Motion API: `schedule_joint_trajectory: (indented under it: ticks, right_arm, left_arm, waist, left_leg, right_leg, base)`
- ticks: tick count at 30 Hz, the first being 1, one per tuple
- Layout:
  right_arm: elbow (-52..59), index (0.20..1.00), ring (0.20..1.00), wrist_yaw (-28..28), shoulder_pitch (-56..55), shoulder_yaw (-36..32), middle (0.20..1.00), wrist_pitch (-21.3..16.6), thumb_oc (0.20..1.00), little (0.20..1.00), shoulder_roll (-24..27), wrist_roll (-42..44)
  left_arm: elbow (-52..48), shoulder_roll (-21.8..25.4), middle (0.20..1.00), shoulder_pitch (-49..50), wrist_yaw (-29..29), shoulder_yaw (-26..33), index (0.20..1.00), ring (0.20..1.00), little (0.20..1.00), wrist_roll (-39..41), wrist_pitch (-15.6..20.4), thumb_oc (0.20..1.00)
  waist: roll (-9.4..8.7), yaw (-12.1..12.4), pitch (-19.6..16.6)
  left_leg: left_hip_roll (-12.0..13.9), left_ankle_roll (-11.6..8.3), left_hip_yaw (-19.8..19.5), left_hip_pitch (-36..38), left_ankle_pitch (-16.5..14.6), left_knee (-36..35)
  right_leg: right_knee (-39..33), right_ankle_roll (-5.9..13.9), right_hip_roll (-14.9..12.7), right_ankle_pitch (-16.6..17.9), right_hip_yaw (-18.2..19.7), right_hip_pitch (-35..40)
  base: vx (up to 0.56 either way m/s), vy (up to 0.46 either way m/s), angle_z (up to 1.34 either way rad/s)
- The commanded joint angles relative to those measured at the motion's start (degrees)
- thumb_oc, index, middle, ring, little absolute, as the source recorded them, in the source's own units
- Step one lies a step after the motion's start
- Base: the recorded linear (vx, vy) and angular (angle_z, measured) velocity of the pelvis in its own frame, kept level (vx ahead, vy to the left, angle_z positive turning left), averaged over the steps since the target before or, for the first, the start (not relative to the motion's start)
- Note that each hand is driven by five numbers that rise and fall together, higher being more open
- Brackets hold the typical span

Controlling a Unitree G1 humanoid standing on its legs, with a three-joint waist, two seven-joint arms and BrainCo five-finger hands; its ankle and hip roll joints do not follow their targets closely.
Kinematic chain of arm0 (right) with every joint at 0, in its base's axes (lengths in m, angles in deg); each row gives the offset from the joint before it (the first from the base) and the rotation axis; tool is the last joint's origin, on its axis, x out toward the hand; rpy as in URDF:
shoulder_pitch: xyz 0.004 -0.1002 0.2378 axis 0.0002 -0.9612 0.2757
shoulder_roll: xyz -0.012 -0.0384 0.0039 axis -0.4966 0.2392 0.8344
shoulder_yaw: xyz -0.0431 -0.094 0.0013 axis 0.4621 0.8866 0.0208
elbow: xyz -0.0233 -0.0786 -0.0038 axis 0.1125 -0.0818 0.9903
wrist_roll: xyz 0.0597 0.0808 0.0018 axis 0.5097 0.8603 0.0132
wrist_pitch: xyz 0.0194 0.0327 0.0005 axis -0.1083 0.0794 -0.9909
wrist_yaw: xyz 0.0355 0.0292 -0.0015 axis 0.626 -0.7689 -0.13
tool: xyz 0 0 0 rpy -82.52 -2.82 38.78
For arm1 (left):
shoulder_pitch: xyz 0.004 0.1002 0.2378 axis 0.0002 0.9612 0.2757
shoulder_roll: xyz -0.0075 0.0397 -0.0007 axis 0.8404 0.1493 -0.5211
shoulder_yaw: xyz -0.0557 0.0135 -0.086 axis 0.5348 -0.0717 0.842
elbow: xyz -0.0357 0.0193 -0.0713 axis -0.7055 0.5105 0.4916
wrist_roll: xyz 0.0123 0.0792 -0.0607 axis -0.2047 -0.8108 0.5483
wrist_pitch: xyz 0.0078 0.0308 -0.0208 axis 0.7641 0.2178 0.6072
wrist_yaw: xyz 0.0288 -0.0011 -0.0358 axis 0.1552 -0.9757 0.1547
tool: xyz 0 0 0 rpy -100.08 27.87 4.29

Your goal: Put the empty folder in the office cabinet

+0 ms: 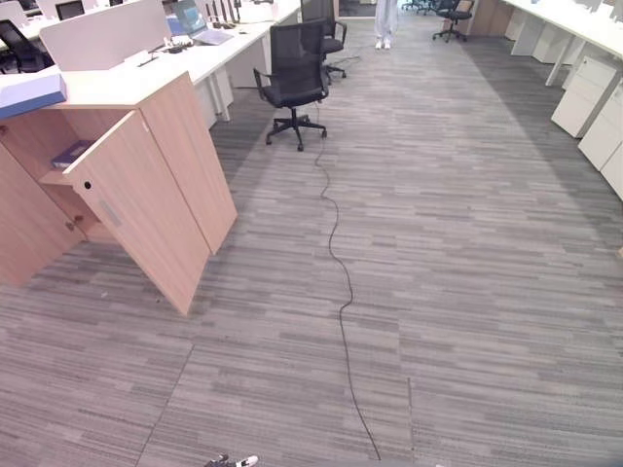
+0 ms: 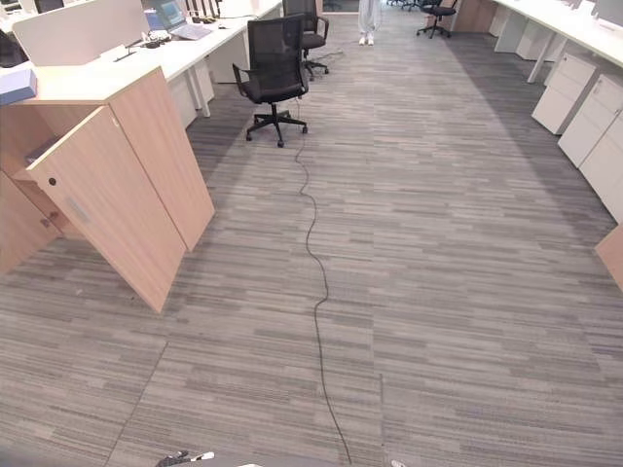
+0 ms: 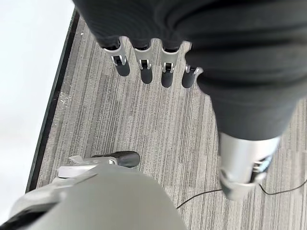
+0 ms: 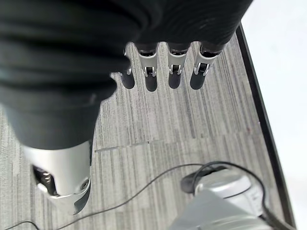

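wide strip of grey carpet runs ahead, open down the middle, desks along the left edge and white drawer units along the right. a black chair stands beside the left desks, another chair far back, and a person's legs at the far end of the aisle.

the cabinet sits at the left, wood, with one door swung out into the carpet, its lower corner the nearest edge jutting into the free floor. inside, a shelf carries a dark blue folder, lying flat, partly hidden by the door. on the cabinet's top a blue and white box rests at the left end. a laptop sits on the desk behind.

left hand hangs over bare carpet, fingers straight and loose, holding nothing. right hand the same, fingers relaxed over carpet, empty. both are well apart from the cabinet and the folder on its shelf.
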Motion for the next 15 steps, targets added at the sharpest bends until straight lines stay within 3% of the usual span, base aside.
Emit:
schedule_joint_trajectory:
  ticks: [1,15]
  right_arm:
    - [-2.5,1.0,1.0,0.2,2.8,0.1,1.0,-0.1,1.0,1.0,1.0,0.2]
    - [-2.6,1.0,1.0,-0.9,2.5,0.8,1.0,0.4,1.0,1.0,1.0,-0.5]
  left_arm:
    - [2.1,-1.5,1.0,-2.4,0.4,3.0,1.0,1.0,1.0,2.4,0.4,1.0]
    - [2.6,-2.0,1.0,-2.5,2.8,2.4,1.0,1.0,1.0,2.4,-0.1,1.0]
  waist:
    - [-0.82,0.1,0.0]
    - [-0.72,0.0,-0.5]
  left_leg:
    - [-0.3,-0.41,-7.0,1.6,-3.0,-2.4]
    - [-0.4,-0.38,-6.9,2.4,-3.6,-2.4]
  right_leg:
    - [-4.5,3.63,-0.8,2.9,1.2,1.4]
    - [-5.5,3.74,-1.1,3.1,1.2,2.5]
  base:
    - [0.0,0.0,0.0]
    - [0.0,0.0,0.0]
